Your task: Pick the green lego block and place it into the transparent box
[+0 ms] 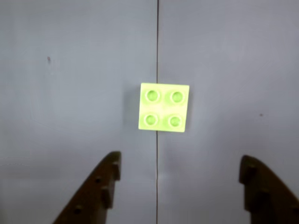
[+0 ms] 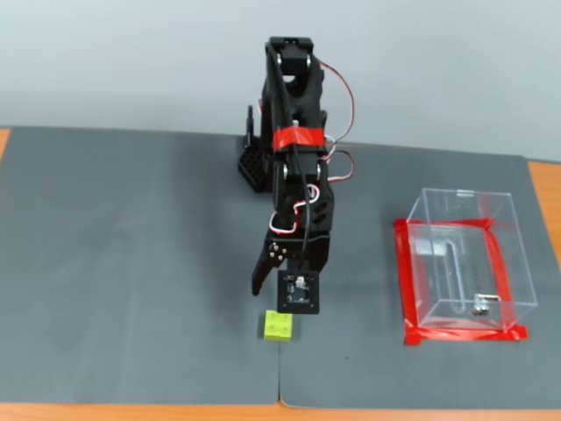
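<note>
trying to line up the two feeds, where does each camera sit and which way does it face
Wrist view: rides on the arm, looks straight down at the grey mat and the green lego block; only the two dark fingers of the open gripper show, at the bottom edge.
Fixed view: stands in front of the table, raised, facing the arm's base; shows the whole arm, gripper above the block, and the transparent box on the right.
Shared: the block, the mat seam, the gripper.

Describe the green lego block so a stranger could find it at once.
On the dark grey mat, look just below the black arm's gripper, near the front edge and left of the transparent box ringed by red tape. The green lego block lies there on the mat's seam. It is the only lime-green thing: a small square brick with four round studs.
</note>
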Tool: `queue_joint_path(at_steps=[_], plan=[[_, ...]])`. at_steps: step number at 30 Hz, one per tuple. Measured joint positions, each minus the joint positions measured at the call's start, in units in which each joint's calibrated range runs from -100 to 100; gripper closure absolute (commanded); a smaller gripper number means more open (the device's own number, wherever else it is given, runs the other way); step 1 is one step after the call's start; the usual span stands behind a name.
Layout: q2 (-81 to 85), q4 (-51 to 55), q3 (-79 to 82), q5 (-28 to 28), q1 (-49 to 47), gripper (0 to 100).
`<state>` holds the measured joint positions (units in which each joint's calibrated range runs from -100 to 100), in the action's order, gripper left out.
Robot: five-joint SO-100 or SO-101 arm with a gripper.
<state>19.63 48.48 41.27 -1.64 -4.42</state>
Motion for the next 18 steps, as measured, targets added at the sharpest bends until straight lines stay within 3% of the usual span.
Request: queue_joint_path(at_steps=[18], plan=[[-9.94, -4.16, -4.40, -0.20, -1.18, 71]])
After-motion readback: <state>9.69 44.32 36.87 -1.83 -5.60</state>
